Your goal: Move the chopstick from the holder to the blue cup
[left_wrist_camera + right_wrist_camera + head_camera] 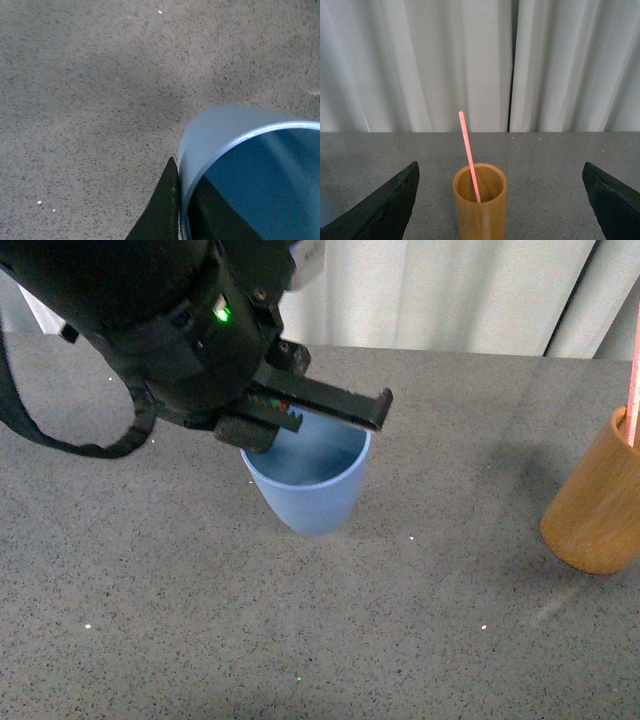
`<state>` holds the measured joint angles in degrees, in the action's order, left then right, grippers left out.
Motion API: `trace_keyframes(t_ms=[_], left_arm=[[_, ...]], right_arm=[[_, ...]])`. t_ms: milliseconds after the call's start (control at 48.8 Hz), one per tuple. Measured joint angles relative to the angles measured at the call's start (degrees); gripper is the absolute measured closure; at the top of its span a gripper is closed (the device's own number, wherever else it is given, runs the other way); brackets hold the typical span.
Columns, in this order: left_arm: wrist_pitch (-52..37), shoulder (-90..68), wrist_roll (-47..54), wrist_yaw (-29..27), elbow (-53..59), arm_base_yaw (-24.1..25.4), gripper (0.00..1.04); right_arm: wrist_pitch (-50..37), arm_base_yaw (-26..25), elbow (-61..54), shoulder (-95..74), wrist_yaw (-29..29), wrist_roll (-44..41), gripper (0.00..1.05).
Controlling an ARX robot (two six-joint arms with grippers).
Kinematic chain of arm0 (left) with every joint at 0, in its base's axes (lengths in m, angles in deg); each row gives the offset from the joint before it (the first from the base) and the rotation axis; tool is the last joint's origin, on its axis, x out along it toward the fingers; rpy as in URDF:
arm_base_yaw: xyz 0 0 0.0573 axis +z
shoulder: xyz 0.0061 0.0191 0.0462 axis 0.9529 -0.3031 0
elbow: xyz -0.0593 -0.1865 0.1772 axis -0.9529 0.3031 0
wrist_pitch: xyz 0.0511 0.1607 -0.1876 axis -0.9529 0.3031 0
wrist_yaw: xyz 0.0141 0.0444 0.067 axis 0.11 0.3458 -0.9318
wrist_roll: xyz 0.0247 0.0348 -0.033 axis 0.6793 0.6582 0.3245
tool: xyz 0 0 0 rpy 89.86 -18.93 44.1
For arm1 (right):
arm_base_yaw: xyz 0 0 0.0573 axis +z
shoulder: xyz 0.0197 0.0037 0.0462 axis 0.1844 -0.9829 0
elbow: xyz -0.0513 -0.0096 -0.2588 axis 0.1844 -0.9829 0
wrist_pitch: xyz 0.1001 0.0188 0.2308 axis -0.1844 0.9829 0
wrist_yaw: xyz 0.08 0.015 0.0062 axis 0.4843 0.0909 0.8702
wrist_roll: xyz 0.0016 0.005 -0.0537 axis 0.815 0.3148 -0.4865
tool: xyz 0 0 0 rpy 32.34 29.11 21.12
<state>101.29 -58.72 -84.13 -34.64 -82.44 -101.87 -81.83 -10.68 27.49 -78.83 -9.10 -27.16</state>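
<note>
The blue cup [312, 490] is held up off the grey table near the middle. My left gripper [300, 418] is shut on its rim, one finger inside and one outside. In the left wrist view the cup [235, 145] is pinched by the gripper [181, 200] at its wall. The orange-brown holder [598, 502] stands at the right edge of the front view with one salmon-pink chopstick [633, 380] leaning in it. In the right wrist view my right gripper [500, 170] is open and faces the holder [480, 207] and chopstick [469, 155], well short of them. The right gripper is out of the front view.
The grey speckled table [180, 620] runs back to a white curtain [450, 290]. The curtain also shows behind the holder in the right wrist view [420, 60]. The left arm's black body and cable loop [70, 430] hang over the table's left part.
</note>
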Motion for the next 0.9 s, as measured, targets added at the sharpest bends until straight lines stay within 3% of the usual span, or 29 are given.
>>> trace_keyframes(t_ms=[246,676,901], left_arm=[[-2.51,-5.49,-0.48,-2.56,-0.26,-1.9,1.01],[-3.06,-7.72,-1.09,-1.97,-0.15,-2.16,1.01],[-2.56,-8.28,-2.1,-1.92,-0.9,-1.97,0.6]], right_arm=[[0.0,0.0,0.0,0.0,0.0,0.0,0.1],[0.0,0.0,0.0,0.0,0.0,0.0,0.1],[0.0,0.0,0.0,0.0,0.0,0.0,0.1]])
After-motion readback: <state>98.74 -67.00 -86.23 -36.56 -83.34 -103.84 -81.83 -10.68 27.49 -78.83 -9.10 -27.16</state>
